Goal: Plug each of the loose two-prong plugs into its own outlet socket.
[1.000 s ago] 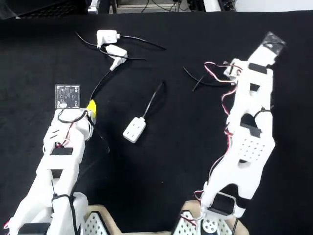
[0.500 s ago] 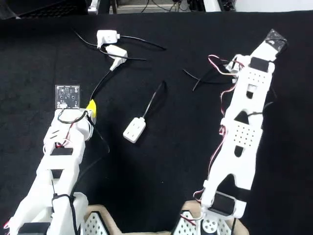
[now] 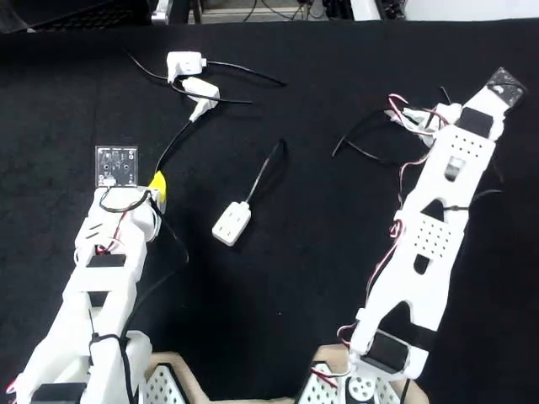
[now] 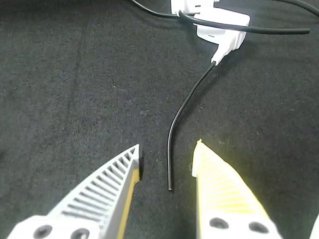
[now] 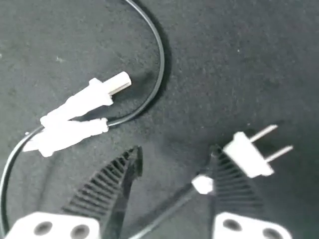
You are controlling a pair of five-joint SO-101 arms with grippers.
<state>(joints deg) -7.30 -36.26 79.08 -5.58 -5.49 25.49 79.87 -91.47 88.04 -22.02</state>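
Where the black table [image 3: 295, 278] spreads, left end effector [image 4: 167, 146] and right end effector [image 5: 175, 149] half open, both empty

Black cloth covers table [image 3: 278, 286], surface faintly speckled. Pale wooden board [image 3: 189, 377] at near edge, bottom centre.

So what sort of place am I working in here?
Probably a robotics lab bench: a black cloth-covered table, with a white outlet socket and a loose two-prong plug laid out as test pieces.

The two-prong plug [image 5: 251, 154] lies partly hidden behind one of the right gripper's [image 5: 174, 152] fingers [image 5: 234, 189].
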